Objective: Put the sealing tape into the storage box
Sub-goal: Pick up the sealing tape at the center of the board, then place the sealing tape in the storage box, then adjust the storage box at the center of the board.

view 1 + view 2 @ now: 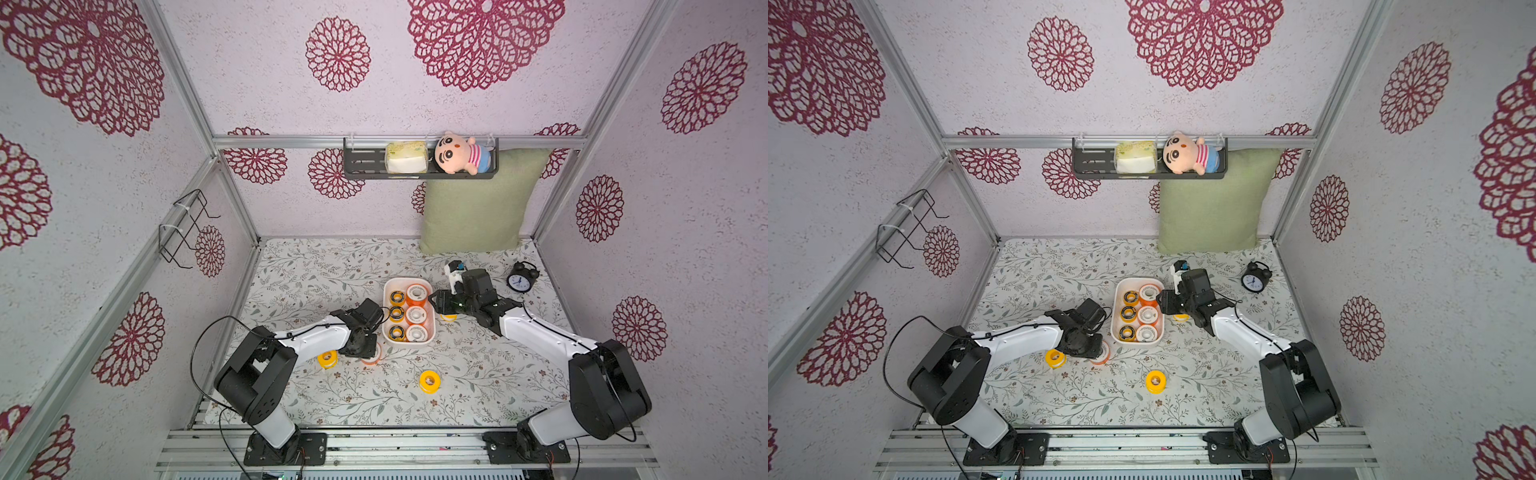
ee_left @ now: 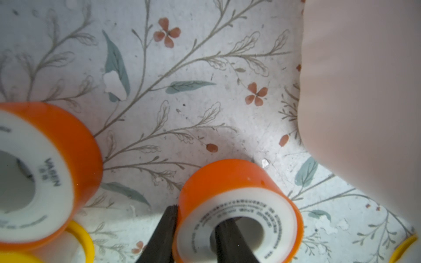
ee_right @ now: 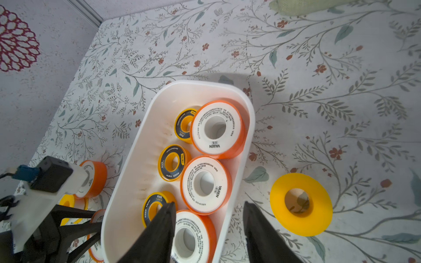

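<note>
The white storage box [image 1: 409,279] [image 1: 1138,279] [image 3: 136,164] holds three orange sealing tape spools [image 3: 216,128] and three yellow ones with black faces [image 3: 173,162]. My left gripper [image 2: 198,214] [image 1: 368,353] is shut on a loose orange spool [image 2: 237,193] just in front of the box, with one finger in its core and one outside. My right gripper [image 3: 209,203] [image 1: 436,301] hangs open above the box's right wall, with nothing between its fingers. Plain yellow spools lie on the table [image 1: 429,381] [image 1: 327,359] [image 3: 300,205]. A second loose orange spool [image 2: 57,148] lies near the left gripper.
A black alarm clock [image 1: 521,281] stands at the back right of the table. A green pillow [image 1: 478,203] leans on the back wall under a black shelf [image 1: 361,164] holding a plush doll. A wire rack [image 1: 185,228] hangs on the left wall.
</note>
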